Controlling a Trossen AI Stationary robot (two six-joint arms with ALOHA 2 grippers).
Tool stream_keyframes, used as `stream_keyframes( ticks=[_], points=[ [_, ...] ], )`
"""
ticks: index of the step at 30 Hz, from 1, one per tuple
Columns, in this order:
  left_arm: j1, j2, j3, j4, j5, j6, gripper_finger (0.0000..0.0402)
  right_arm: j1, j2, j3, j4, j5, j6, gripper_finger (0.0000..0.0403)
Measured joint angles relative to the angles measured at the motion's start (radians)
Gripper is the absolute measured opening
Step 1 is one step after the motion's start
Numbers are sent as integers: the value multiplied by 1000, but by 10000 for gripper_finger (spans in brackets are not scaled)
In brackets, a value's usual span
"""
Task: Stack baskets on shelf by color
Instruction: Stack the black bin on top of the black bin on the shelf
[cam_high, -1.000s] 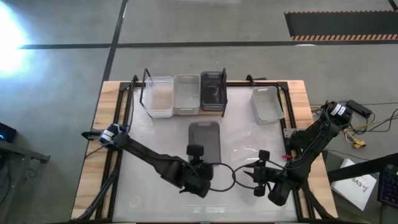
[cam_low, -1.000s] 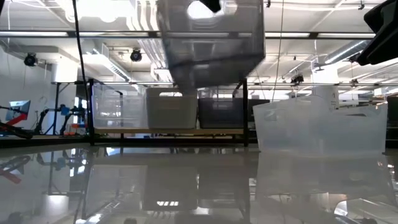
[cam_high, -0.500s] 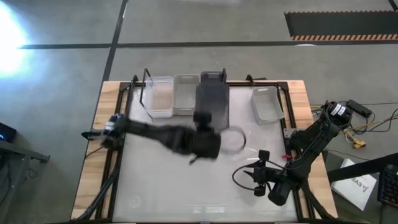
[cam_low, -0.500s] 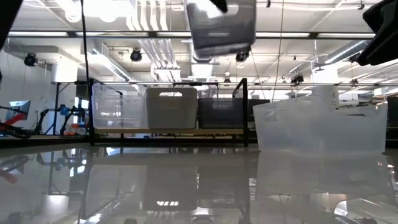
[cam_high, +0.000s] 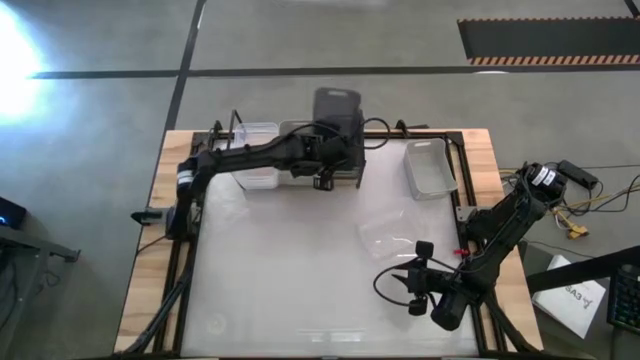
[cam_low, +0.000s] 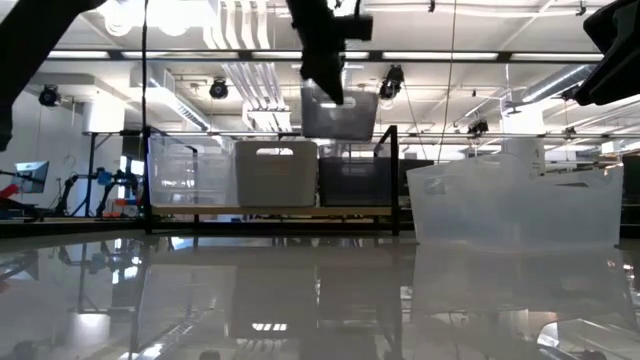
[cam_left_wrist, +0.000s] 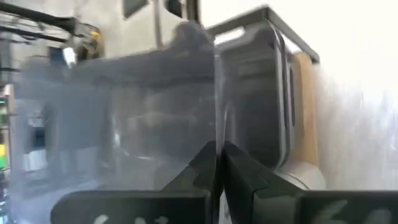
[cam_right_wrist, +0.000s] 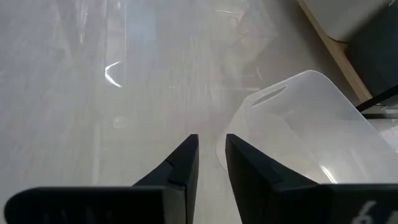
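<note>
Along the top middle of the high view, the shelf (cam_high: 250, 185) is carrying three baskets side by side: a clear basket (cam_high: 258, 152), a light grey basket (cam_high: 297, 150) and a dark grey basket (cam_high: 345, 160). Over that last one the left gripper (cam_high: 322, 150) is holding a second dark basket (cam_high: 337, 108), jaws clenched on its rim, not yet set down. Further right, a pale basket (cam_high: 430, 166) is waiting on the table (cam_high: 280, 270). At lower right the right gripper (cam_high: 414, 283) is idling, jaws slightly parted and empty. Large letters on the white box at lower right.

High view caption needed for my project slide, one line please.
Left gripper holds a dark grey basket above the shelf; right gripper waits nearby.
</note>
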Motion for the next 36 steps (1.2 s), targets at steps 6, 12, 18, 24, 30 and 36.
stream_keyframes(
  ticks=[6,12,18,24,30,36],
  points=[
    [20,2,-64,58,59,24,0,0,-11,0,-2,4,0,72],
    [23,2,-81,92,125,25,0,-9,-158,36,-183,124,53,56],
    [28,2,-82,112,182,22,0,-127,-416,96,-348,159,-1,32],
    [30,2,-81,127,226,22,0,-437,-659,52,-348,155,-175,9],
    [37,1,-81,156,275,22,0,-825,-820,-112,-123,-146,-437,8],
    [48,1,-81,172,342,22,0,-1203,-804,-276,256,-656,-591,8]
  ],
)
